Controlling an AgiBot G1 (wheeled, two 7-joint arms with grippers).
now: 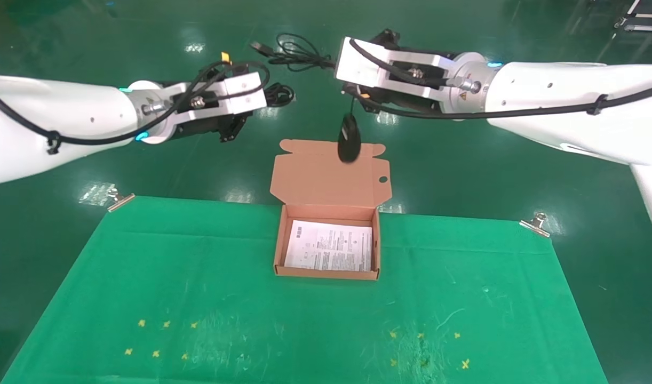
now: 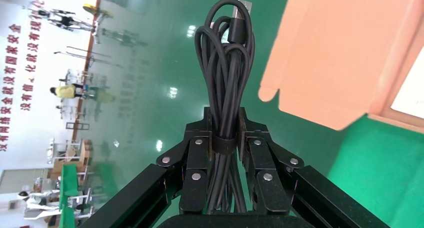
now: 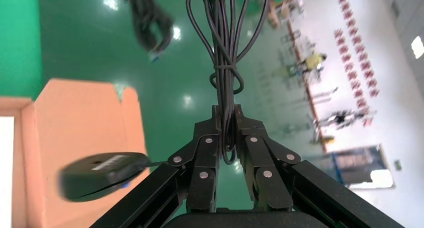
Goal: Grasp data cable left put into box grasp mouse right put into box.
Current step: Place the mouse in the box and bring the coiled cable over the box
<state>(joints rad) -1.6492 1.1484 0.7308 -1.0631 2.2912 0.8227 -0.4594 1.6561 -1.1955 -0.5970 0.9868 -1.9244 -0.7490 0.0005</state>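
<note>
Both arms had smooth white shells, each trailed by a black cable held with a dark clip. White bracket plates sat over black wrist housings, with metal connectors (one beside a small yellow warning sticker on the right arm). Cyan lights glowed at the wrist rings. The fingers [image 2: 196,170] were black, studded with silver screws.

Glossy green floor [image 1: 144,32] with glare spots. Green cloth [image 1: 198,298] over counter, clips at 10 [image 1: 120,199] and 2 [image 1: 537,223]. White wall [image 2: 20,63], red lettering.
</note>
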